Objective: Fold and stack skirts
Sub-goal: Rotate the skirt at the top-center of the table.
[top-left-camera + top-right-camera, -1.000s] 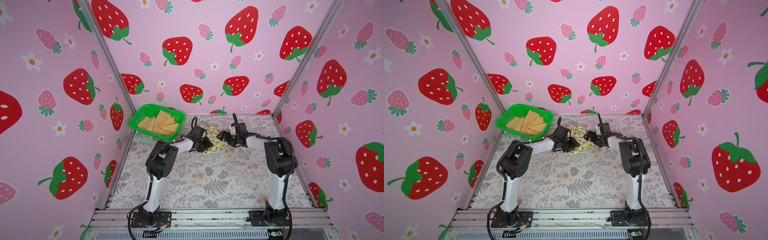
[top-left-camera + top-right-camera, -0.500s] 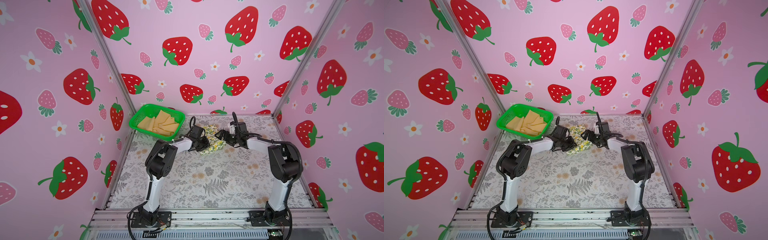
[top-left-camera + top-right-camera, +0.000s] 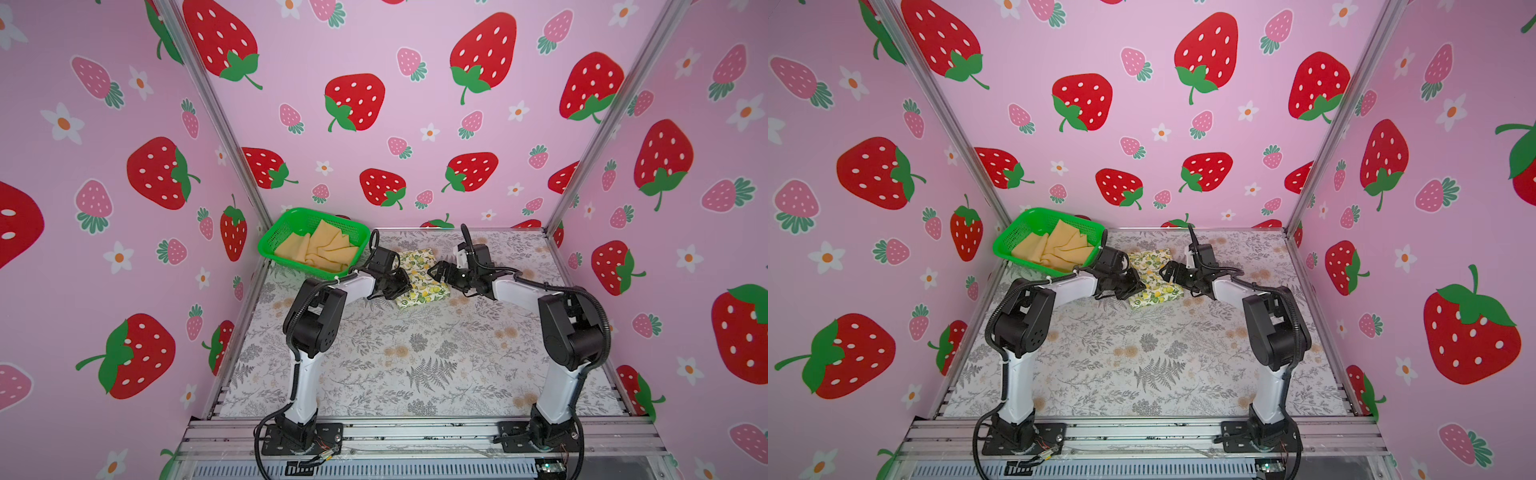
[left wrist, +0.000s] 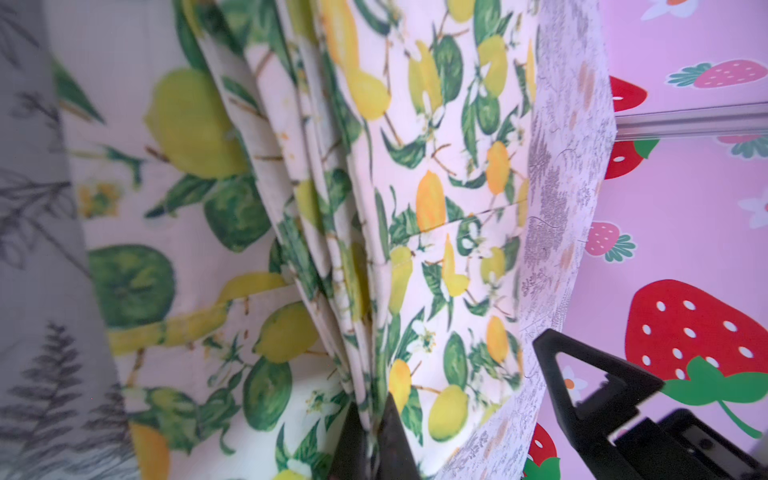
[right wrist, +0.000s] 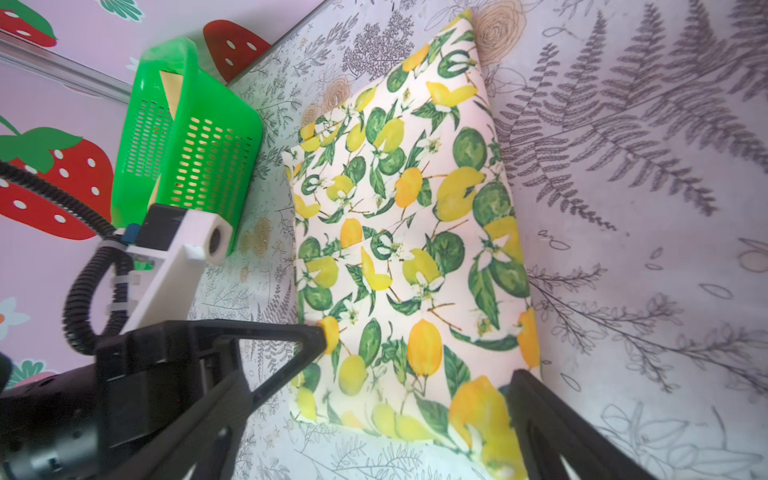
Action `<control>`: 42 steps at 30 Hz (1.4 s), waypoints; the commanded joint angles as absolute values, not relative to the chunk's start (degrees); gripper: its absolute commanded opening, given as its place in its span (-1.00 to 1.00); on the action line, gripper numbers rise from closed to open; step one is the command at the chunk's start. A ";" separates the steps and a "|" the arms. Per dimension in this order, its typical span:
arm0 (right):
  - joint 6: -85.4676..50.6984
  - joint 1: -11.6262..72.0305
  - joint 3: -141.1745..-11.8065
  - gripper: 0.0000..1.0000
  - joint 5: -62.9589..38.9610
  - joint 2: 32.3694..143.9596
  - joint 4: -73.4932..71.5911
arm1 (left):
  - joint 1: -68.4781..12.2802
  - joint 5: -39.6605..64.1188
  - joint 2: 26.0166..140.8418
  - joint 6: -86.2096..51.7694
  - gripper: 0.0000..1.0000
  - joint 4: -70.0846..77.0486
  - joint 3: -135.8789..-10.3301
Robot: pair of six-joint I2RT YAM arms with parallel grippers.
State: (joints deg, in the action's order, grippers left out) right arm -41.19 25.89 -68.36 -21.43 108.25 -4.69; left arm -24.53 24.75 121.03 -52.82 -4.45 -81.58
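Left gripper [image 4: 370, 434] has just pinched shut on the layered edge of the folded cream lemon-print cloth skirt [image 3: 420, 275] near the floral table's [image 3: 415, 365] far edge, while right gripper [image 5: 415, 357] gapes empty astride its other end, so a small tug leftward and release looks next

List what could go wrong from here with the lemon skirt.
The left gripper is shut on the edge of the lemon skirt, where layers fan apart; a lift may catch only some and undo the fold.
The right gripper is open at the opposite side; lifting now would let that side sag.
The green basket holding the mustard skirt sits close by the left arm; a swing might knock it.
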 commanded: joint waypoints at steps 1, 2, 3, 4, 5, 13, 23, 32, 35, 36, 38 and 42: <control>-39.25 26.19 -69.65 0.99 -19.12 107.52 -2.56 | -23.53 27.53 119.01 -52.24 -0.97 -3.84 -81.12; -39.11 26.19 -69.70 0.99 -19.00 107.47 -2.54 | -23.31 27.80 118.93 -52.25 -0.97 -3.81 -81.12; -39.02 26.19 -69.79 0.99 -19.07 107.36 -2.54 | -23.17 28.12 118.98 -51.90 -0.98 -3.90 -81.11; -39.11 26.19 -69.88 0.99 -19.44 107.31 -2.83 | -23.03 28.58 119.17 -51.47 -0.98 -4.25 -81.42; -39.15 26.26 -70.03 0.99 -19.79 107.36 -3.00 | -22.88 29.01 119.31 -51.43 -0.99 -4.52 -81.63; -40.14 27.48 -69.80 0.99 -22.27 107.04 -4.61 | -22.60 30.08 120.92 -50.47 -1.00 -5.24 -81.90; -42.30 28.88 -66.30 0.99 -24.59 109.05 -8.56 | -21.71 29.80 121.29 -49.70 -1.00 -5.80 -81.30; -43.52 29.44 -63.68 0.99 -25.05 110.85 -11.07 | -20.73 29.89 122.21 -49.15 -1.00 -6.11 -80.99; -43.64 29.58 -62.54 0.99 -24.78 110.96 -11.68 | -20.74 30.05 122.73 -49.04 -1.00 -6.05 -80.94; -43.69 29.70 -62.03 0.99 -24.83 111.14 -11.99 | -20.73 30.12 122.94 -49.09 -1.00 -6.25 -80.97; -44.02 29.72 -61.14 0.99 -24.89 111.35 -12.44 | -20.78 30.22 123.10 -49.04 -0.95 -6.45 -80.82; -44.45 29.97 -59.04 0.99 -24.24 111.17 -13.08 | -21.16 29.77 123.31 -48.56 -0.55 -7.76 -80.65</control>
